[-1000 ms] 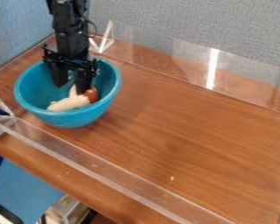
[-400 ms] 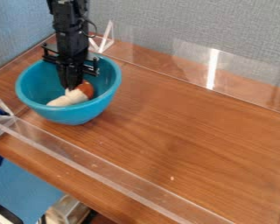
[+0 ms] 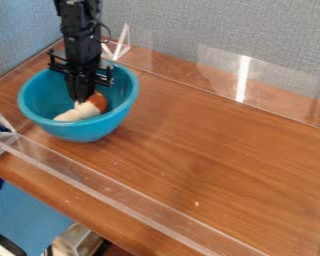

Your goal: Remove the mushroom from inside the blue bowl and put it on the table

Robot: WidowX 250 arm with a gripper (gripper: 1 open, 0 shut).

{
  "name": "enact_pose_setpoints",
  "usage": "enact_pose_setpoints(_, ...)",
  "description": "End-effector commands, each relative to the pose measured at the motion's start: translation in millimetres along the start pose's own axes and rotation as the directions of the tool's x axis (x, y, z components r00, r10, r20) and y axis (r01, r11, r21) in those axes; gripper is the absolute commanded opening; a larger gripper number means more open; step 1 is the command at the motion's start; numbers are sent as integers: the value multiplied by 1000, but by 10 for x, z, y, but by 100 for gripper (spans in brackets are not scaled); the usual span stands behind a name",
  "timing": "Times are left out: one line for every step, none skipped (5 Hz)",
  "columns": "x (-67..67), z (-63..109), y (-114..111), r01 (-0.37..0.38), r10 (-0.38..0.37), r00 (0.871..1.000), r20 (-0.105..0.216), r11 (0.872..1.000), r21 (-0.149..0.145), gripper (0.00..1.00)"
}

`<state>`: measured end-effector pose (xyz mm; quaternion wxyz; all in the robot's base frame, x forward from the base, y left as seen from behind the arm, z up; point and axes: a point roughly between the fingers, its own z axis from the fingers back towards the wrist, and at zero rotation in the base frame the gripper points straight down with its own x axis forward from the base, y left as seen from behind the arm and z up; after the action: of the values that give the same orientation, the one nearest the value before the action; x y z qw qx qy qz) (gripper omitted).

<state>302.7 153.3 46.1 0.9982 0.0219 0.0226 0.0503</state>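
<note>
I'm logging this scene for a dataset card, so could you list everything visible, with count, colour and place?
blue bowl: one, glossy turquoise-blue, far left part of the table.
mushroom: one, cream-white stem with reddish-brown cap, lying inside the bowl under the gripper.
table: one, reddish-brown wood grain, fills most of the view.
acrylic walls: clear, low, along the table's edges.
backdrop: grey-blue textured wall behind the table.
arm: one, black, coming down from the top left over the bowl.
gripper: one, black, pointing down into the bowl, shut on the mushroom.
</note>
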Motion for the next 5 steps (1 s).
enact_pose_setpoints(10, -51, 25, -15, 15, 1000, -1, 1000, 7, 0)
enact_pose_setpoints(10, -56, 23, -17, 17, 1000, -5, 1000, 8, 0)
enact_pose_setpoints(9, -58, 20, -18, 18, 1000, -9, 1000, 10, 0)
enact_pose_setpoints(6, -57, 17, -19, 19, 1000, -13, 1000, 11, 0)
enact_pose_setpoints(4, -56, 15, -20, 20, 1000, -18, 1000, 12, 0)
